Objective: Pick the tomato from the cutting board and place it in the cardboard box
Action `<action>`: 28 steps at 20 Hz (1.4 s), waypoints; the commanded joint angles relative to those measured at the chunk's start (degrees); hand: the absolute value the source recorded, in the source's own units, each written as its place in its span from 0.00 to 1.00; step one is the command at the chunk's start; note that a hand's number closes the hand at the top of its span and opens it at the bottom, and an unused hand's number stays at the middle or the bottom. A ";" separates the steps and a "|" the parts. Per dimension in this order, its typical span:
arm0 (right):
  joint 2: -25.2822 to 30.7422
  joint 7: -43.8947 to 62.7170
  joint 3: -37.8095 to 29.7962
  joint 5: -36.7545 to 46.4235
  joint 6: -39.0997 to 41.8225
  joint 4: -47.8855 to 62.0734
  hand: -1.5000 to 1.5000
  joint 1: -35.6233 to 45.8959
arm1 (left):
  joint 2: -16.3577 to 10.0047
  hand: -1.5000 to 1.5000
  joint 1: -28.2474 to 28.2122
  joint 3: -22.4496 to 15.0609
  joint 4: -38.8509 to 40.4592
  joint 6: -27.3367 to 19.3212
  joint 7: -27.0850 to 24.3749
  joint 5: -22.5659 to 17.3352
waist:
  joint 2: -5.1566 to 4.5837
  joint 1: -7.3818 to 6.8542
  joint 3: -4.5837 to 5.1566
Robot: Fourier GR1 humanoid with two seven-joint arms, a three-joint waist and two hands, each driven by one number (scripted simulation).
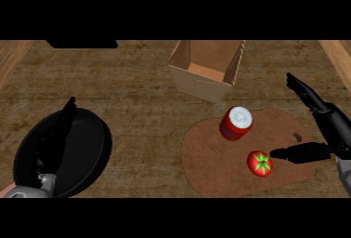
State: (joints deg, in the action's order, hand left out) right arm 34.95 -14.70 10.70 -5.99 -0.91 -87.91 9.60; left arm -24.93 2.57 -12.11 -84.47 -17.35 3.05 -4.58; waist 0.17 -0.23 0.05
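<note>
The left hand (67, 114) rests at the worktop's lower left corner, fingers straight and holding nothing, over a black plate (93, 148). At the right edge the right hand (332, 125) is spread open. Its thumb tip is just beside the tomato (260, 163) and its fingers point toward the far edge. The tomato lies on the lower right part of the cutting board (216, 162). 1 red can (235, 123) stands between it and the cardboard box (198, 86). The grasp looks next: bring the fingers down opposite the thumb, close on the tomato's middle, then lift over the can and the box wall.
</note>
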 commanded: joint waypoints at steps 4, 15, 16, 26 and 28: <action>16.92 8.53 4.77 8.90 12.46 -5.39 0.00 1.64 | -1.31 0.50 -0.97 1.73 0.09 1.29 -0.59 -0.67 | 0.20 0.36 0.19; 14.62 29.30 14.00 14.29 25.03 -15.95 0.00 3.47 | 1.29 0.50 -1.69 1.34 -4.66 -0.28 3.75 2.00 | -0.08 0.00 -0.03; 13.28 35.41 15.84 14.47 24.77 -20.16 0.00 4.04 | 1.57 0.50 0.35 2.81 2.25 2.15 -1.98 0.75 | -0.13 0.39 0.05; 5.30 39.30 12.96 25.49 27.92 -20.65 0.00 -1.62 | 1.99 0.50 -2.92 5.62 -5.03 4.98 1.71 3.65 | -0.10 0.20 -0.04; 5.74 36.59 10.45 26.08 30.66 -17.30 0.00 -1.14 | 4.95 0.50 0.02 5.25 2.03 4.90 -0.35 5.22 | -0.17 0.32 -0.03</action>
State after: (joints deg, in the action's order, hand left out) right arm 42.25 20.61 22.98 17.90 26.68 -105.50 8.77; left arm -21.18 1.00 -8.34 -86.27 -14.07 4.38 -0.13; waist 0.03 0.02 0.00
